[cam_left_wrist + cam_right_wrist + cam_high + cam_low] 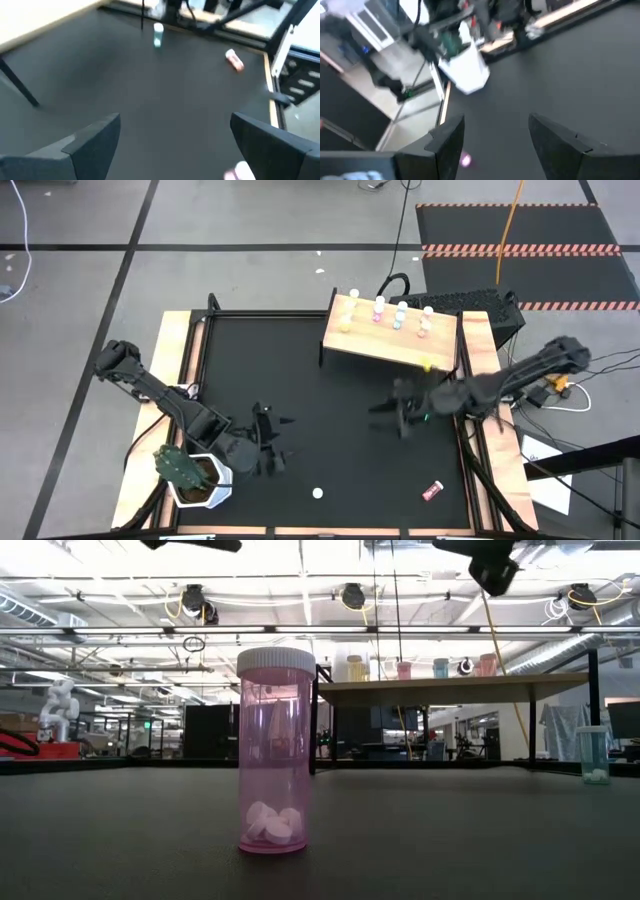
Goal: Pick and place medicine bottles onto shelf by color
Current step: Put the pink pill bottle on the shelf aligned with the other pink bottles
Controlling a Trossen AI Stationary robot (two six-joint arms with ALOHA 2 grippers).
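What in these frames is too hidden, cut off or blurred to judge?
- Bottles on the shelf: too small in high view to read colours surely.
- Lying red bottle: contents unreadable.
- Right gripper: motion-blurred in high view.
- Teal bottle: at low view's edge, partly dim.

I see a matte black desk [330, 420] with pale wood edging. Light wooden shelf [385, 345] carries yellow, pink, teal bottles. A pink, white-capped bottle [275, 750] stands close; a green cactus [183, 467] sits in its white pot.
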